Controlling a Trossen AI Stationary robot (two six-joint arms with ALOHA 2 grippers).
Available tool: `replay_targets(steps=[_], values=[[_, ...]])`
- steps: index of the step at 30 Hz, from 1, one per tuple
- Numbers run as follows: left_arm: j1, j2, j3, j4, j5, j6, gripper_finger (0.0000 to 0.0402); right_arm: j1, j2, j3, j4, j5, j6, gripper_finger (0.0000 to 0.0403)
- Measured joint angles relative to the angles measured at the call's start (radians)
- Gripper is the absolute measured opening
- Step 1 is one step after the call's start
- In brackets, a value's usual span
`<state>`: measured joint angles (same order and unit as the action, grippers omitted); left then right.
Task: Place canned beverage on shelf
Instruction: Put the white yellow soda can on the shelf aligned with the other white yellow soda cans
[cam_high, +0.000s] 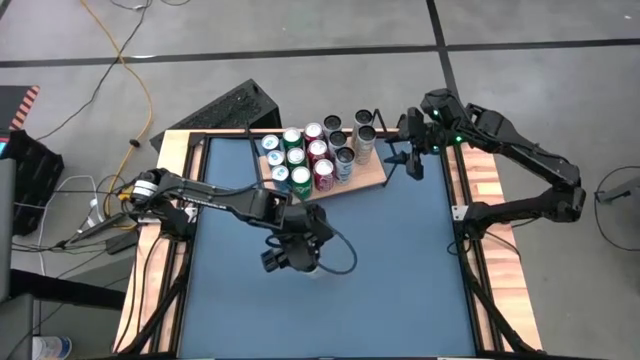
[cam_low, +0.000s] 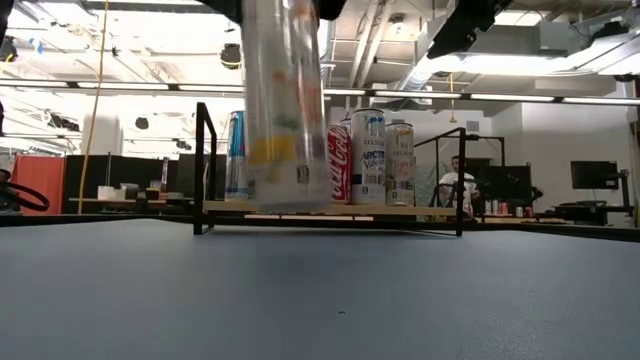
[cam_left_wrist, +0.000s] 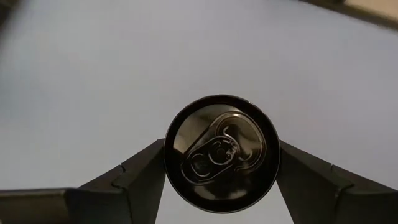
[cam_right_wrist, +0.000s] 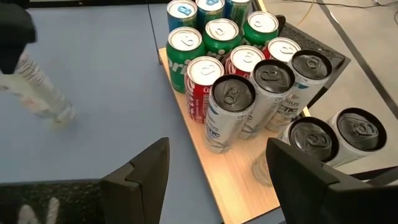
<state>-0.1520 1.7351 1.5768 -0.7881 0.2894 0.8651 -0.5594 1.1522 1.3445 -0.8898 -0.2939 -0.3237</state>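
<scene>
A tall pale can (cam_low: 285, 100) with yellow and pastel marks hangs over the middle of the blue table, with my left gripper (cam_high: 295, 252) shut on it. Its dark top (cam_left_wrist: 222, 152) shows in the lower middle of the left wrist view. The right wrist view shows the can (cam_right_wrist: 40, 93) farther off. The shelf (cam_high: 372, 178), a light wood board in a black wire frame, stands at the table's far side. Several cans (cam_high: 310, 155) stand on it. My right gripper (cam_right_wrist: 217, 155) hovers open above the shelf's right end, touching nothing. My left gripper pinches the can between its two fingers, one finger (cam_left_wrist: 140, 180) on each side of the wall (cam_left_wrist: 169, 168) just under the top rim. The fingers come slanting down from above. The can hangs a little tilted, its bottom (cam_low: 290, 203) clear of the table.
The near half of the blue tabletop (cam_high: 330, 310) is bare. Wooden strips (cam_high: 485, 190) border the table left and right. A black device (cam_high: 230, 105) sits beyond the far left corner. A person (cam_low: 458, 180) sits in the room behind.
</scene>
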Motion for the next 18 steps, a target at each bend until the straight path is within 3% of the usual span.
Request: replay_targets(steps=[9,18], values=[[-0.012,0.000,0.007,-0.113,0.045,-0.037,0.0253,0.000,0.000,0.000,0.010,0.001,0.032,0.0248],[-0.008,0.000,-0.015,-0.102,0.044,-0.022,0.0262,0.000,0.000,0.000,0.010,0.005,0.035,0.0248]])
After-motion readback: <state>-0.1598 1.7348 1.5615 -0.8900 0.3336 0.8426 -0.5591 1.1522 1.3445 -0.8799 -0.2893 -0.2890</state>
